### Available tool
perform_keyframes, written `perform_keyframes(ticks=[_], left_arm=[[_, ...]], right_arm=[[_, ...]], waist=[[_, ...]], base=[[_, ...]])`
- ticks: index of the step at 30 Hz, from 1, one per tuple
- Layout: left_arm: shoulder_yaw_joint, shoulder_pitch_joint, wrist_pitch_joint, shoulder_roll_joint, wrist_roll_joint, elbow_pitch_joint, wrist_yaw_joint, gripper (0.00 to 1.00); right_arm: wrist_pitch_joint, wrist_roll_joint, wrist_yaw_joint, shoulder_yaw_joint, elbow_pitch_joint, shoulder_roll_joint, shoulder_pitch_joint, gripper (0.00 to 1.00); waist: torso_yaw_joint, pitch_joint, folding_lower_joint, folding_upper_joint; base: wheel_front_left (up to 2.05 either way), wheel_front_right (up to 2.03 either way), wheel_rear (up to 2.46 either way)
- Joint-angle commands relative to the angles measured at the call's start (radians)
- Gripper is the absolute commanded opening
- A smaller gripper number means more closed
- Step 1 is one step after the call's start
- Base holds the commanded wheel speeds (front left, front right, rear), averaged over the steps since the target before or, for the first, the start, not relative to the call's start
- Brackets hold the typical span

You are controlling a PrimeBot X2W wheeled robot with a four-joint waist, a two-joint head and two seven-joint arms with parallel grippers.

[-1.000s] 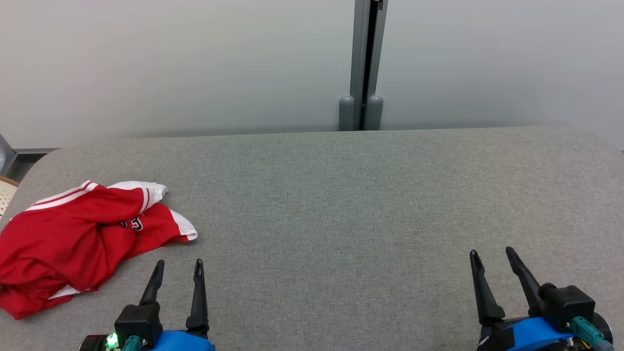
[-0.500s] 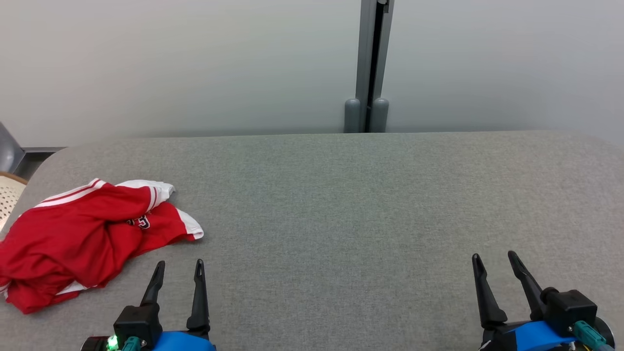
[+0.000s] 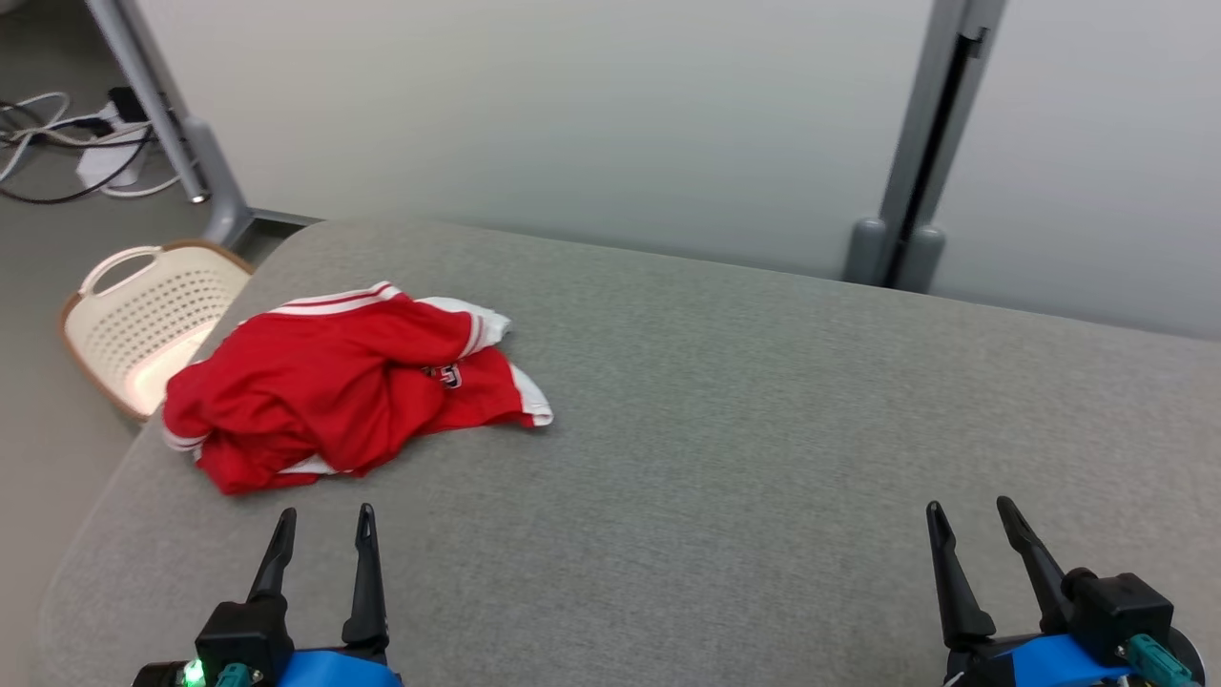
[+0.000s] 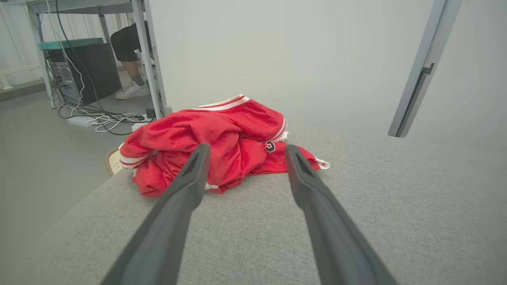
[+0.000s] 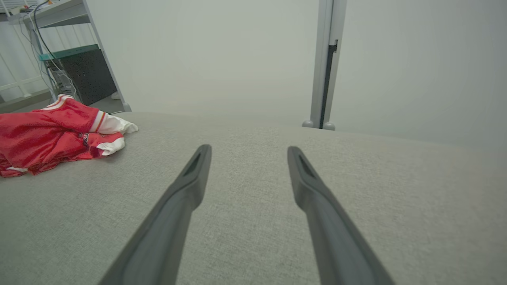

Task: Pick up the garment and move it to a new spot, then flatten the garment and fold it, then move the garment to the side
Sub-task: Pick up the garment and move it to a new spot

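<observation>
Head view: garment is a crumpled red heap with white striped trim. It sits on the desk toward the far-left corner, with its left side right at the desk's left edge. Part of a dark number print shows among the folds. Left tool is low at the near edge, fingers parted a moderate gap, gripping nothing, tips just short of the garment's near side and not touching it. Right tool is by the near-right corner with a similar gap, also empty, well apart from the garment. Cream perforated basket stands on the floor just off the desk's left edge, beside the garment. Cables lie on the floor further back. Grey post stands against the pale wall behind the far edge. Left wrist view: both fingers are spread with bare desk fabric between them, and the garment is straight ahead past the tips. The left fingertip overlaps the heap in this angle only. A person's leg and a white shoe show in the background, next to a black box under a frame. Right wrist view: fingers are spread over bare desk, and the garment lies off toward the desk's left edge, well clear of the tips.
</observation>
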Motion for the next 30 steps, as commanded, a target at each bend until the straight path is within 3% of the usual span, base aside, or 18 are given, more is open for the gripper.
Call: perform_keyframes(ticks=[1,6,11,16,26,30], left_arm=[[0.004,0.014,0.002,0.008,-0.004,-0.003,0.002,1.0],[0.012,0.022,0.004,0.022,-0.014,-0.006,0.002,1.0],[0.006,0.062,0.046,0.012,-0.007,-0.083,0.044,1.0],[0.02,0.095,0.052,0.015,-0.016,-0.132,0.063,1.0],[0.03,0.065,0.036,0.019,-0.056,-0.103,0.039,1.0],[0.065,-0.01,0.067,0.031,-0.121,-0.125,0.005,1.0]], right_arm=[[-0.006,0.009,0.0,-0.001,0.0,-0.004,0.008,1.0],[-0.011,0.017,0.0,0.014,0.002,-0.003,0.001,1.0],[-0.012,0.02,0.0,0.042,0.009,-0.003,-0.018,1.0],[-0.008,0.013,0.0,0.071,0.024,-0.004,-0.041,1.0],[-0.01,0.005,0.0,0.064,0.037,-0.004,-0.046,1.0],[-0.011,-0.001,0.0,0.056,0.03,-0.004,-0.042,1.0]], waist=[[0.095,0.001,-0.0001,0.0],[0.199,0.008,-0.0001,0.0],[0.273,0.018,-0.0001,0.0],[0.281,0.029,-0.0001,0.0],[0.281,0.037,-0.0001,0.0],[0.282,0.048,-0.0001,0.0]], base=[[0.0,0.0,0.0],[0.0,0.0,0.0],[0.0,0.0,0.0],[0.0,0.0,0.0],[0.0,0.0,0.0],[0.0,0.0,0.0]])
